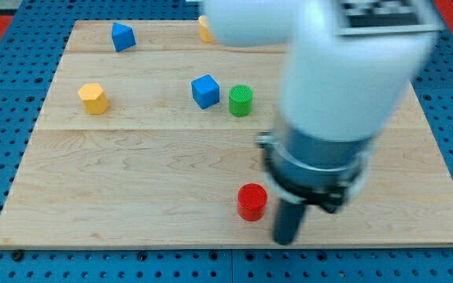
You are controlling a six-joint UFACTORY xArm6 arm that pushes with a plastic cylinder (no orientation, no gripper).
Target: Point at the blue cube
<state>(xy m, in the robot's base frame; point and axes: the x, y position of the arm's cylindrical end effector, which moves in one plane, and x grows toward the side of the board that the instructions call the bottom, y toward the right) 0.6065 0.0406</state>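
Observation:
The blue cube (205,91) sits on the wooden board near the middle, a little toward the view's top. A green cylinder (241,101) stands just to its right. My tip (286,240) is at the board's bottom edge, far below and to the right of the blue cube, close beside a red cylinder (252,201) on its left. A second blue block (123,37), wedge-like, lies at the top left.
A yellow hexagonal block (93,98) sits at the left. Another yellow block (204,28) at the top is partly hidden by the white arm (344,71), which covers the board's upper right. The board (132,173) rests on a blue pegboard.

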